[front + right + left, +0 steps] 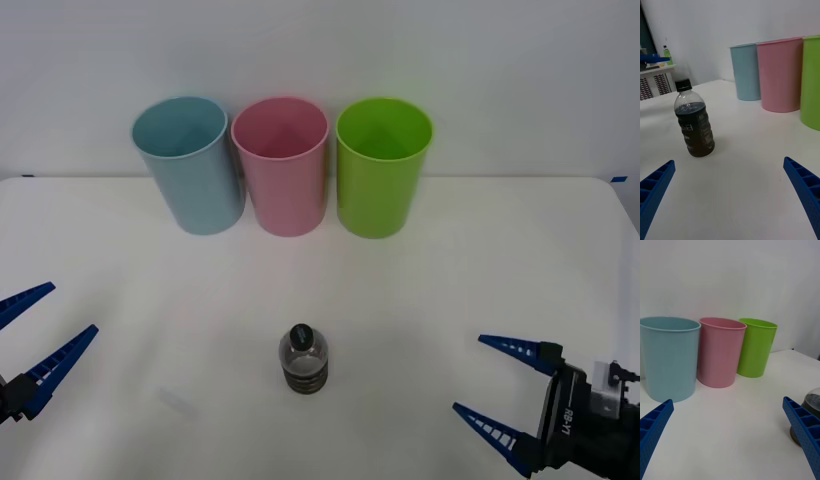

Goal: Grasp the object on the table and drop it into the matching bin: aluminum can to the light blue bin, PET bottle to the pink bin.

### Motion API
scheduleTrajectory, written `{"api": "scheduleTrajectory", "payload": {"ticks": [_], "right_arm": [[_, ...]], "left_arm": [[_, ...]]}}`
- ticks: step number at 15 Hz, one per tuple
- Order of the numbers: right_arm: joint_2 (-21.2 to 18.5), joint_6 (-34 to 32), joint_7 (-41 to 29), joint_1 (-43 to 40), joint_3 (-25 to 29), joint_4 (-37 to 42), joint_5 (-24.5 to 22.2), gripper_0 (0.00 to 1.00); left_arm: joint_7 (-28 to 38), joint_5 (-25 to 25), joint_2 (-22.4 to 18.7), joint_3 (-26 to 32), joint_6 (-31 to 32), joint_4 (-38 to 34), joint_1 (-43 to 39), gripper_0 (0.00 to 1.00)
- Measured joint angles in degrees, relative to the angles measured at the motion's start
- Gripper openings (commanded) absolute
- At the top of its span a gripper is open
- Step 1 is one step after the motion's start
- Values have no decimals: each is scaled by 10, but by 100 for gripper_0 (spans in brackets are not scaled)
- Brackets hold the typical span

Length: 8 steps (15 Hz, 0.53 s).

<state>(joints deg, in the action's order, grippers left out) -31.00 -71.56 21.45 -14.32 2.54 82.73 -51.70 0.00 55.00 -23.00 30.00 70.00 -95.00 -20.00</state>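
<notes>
**benchrat:** Pincer check first: right pincer (490,388) sits low at the surface's near right corner, blue ribbed fingers spread wide, nothing between them. Left pincer (42,330) is at the near left edge, also spread wide and empty, but the front view cuts off most of it, so you just get two finger tips poking in.

**tinkerbot:** And the PET bottle (303,362)?

**benchrat:** Standing upright on the surface (420,290), toward the near edge, roughly halfway between the two pincers and touching neither. Dark cap on top, clear shoulder, dark ribbed lower part. From the right wrist view you see the whole bottle (694,118). From the left wrist one it's mostly hidden behind a finger, just parts of the clear shoulder (813,399), dark body and base showing. Label text is too small to read.

**tinkerbot:** Bins?

**benchrat:** Three in a row along the far edge, against the white wall: light blue bin (190,165), pink bin (282,165) in the middle, lime green bin (382,165). Blue and pink look like they touch; pink and green look just apart. Can't see the bottoms inside any of them.
</notes>
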Motion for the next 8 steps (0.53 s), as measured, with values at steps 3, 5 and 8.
{"api": "scheduleTrajectory", "payload": {"ticks": [3,5,8], "right_arm": [[0,0,18,51,-54,-50,0,100],[0,1,24,79,-86,-75,0,100],[3,7,38,112,-128,-100,0,100]], "left_arm": [[0,0,0,0,0,0,0,100],[0,0,0,0,0,0,0,100],[0,0,0,0,0,0,0,100]]}}
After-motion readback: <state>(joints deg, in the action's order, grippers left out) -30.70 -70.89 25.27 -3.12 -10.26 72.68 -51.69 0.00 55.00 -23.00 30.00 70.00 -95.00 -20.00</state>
